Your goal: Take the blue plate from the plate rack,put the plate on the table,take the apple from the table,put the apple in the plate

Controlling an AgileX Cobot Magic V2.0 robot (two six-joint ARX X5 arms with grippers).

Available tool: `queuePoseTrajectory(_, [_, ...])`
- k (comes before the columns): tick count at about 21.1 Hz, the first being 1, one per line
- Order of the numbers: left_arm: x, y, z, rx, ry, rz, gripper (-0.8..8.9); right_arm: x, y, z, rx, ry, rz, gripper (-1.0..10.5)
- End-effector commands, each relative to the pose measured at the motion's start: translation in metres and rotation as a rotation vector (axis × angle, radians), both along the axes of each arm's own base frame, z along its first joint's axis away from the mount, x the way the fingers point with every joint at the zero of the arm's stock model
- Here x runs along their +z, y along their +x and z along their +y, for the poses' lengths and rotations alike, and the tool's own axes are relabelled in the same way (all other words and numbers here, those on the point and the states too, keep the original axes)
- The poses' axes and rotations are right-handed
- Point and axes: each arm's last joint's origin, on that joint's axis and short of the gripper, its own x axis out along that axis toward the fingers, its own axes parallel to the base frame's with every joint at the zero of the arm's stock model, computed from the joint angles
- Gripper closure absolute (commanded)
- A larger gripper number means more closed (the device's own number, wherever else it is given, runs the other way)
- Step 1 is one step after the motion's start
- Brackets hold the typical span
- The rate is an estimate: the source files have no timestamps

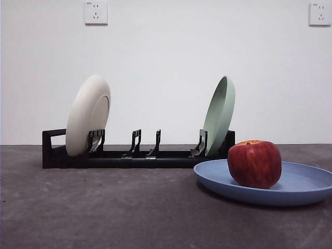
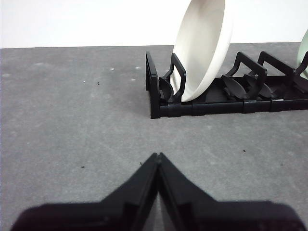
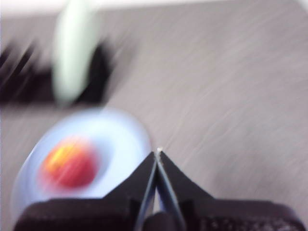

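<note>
Nearest thing: blue plate [image 1: 306,188], lying flat on the surface [image 1: 104,212] at the front right, just ahead of the rack's end.
Apple: apple [image 1: 254,164] sits upright inside the plate, left of the plate's middle, stem dimple up. From how things lie, I'd say both placements are done.
Plate rack: plate rack [image 1: 140,155] runs sideways behind the plate; a cream-white plate [image 1: 88,115] leans in its left slots, a pale green plate [image 1: 219,115] in its right ones, the middle slots bare.
Right pincer: right pincer [image 3: 157,155] has its jaws pressed together on nothing. Its own view is smeared, yet the apple [image 3: 70,163] and plate [image 3: 120,139] show just off to one side of the tips, no contact.
Left pincer: left pincer [image 2: 158,157] has jaws together too, empty, above bare surface [image 2: 72,120], with the rack's end [image 2: 156,91] and cream-white plate [image 2: 202,48] ahead of it.
Nearer arm: the right one, by a good margin; the left is down at the rack's far end.
Next move, my guess: nothing left to grasp, so only clearing away without brushing the plate rim.
Front view: neither arm shows.
</note>
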Motion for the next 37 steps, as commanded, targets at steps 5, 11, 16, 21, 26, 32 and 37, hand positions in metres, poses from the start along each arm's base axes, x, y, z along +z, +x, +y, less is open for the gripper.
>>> queuePoseTrajectory(5, [-0.003, 0.001, 0.0, -0.003, -0.007, 0.004, 8.17, -0.089, 0.009, -0.017, -0.01, 0.05, -0.254, 9.5])
queuePoseTrajectory(11, [-0.003, 0.001, 0.0, -0.003, -0.007, 0.004, 8.17, -0.135, 0.012, -0.023, 0.052, 0.065, -0.263, 9.5])
queuePoseTrajectory(16, [-0.003, 0.001, 0.0, -0.003, -0.007, 0.004, 8.17, -0.136, 0.01, -0.023, 0.096, -0.081, -0.264, 9.5])
queuePoseTrajectory(21, [-0.003, 0.001, 0.0, -0.004, -0.007, 0.004, 8.17, -0.137, 0.01, -0.023, 0.095, -0.109, -0.248, 9.5])
queuePoseTrajectory(26, [-0.003, 0.001, 0.0, -0.004, -0.007, 0.003, 8.17, -0.137, 0.01, -0.023, 0.09, -0.104, -0.247, 9.5])
queuePoseTrajectory(32, [-0.003, 0.001, 0.0, -0.004, -0.007, 0.003, 8.17, -0.137, 0.01, -0.025, 0.022, -0.046, -0.243, 9.5])
queuePoseTrajectory(37, [-0.003, 0.001, 0.0, -0.003, -0.007, 0.003, 8.17, -0.137, 0.01, -0.025, 0.02, -0.044, -0.244, 9.5])
